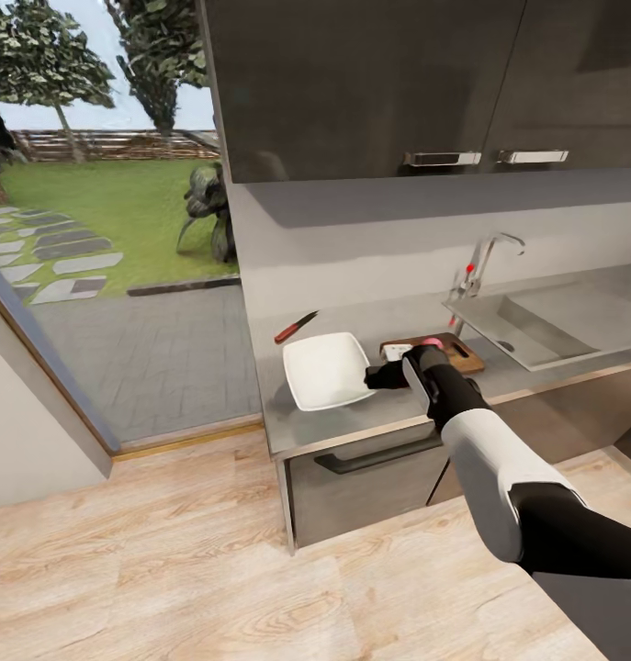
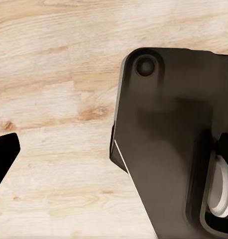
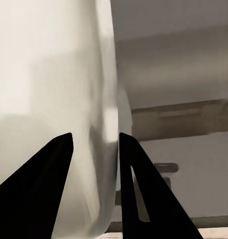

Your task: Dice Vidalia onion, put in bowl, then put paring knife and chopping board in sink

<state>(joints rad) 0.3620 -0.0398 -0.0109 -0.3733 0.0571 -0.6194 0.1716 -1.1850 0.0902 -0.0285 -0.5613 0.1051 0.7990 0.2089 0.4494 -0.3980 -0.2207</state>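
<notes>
Right gripper [image 1: 381,375]: jaws set astride the near right rim of the bowl [image 1: 324,369], one finger [image 3: 42,179] on the inside face and the other outside; gap narrow, the rim filling it. Whether the pads press the rim I cannot tell.
Reason for hold, as I judge it: a rim pinch, likely to drag or tilt the bowl nearer the board for loading.
Bowl: white, square, on the countertop [image 1: 370,418], at 9 o'clock of the board.
Chopping board [image 1: 462,353]: flat at 3 o'clock of the bowl, partly behind the right wrist.
Vidalia onion [image 1: 432,342]: pinkish piece on the board, out of the sink; whether diced is too small to tell.
Paring knife [image 1: 296,327]: lying loose on the counter at 11 o'clock of the bowl, apart from it.
Sink [image 1: 572,330]: at 3 o'clock of the board, tap at its back corner.
Left gripper [image 2: 4,154]: two dark fingertips, one over wooden floor [image 2: 59,99], the other over my dark body; set wide apart.
</notes>
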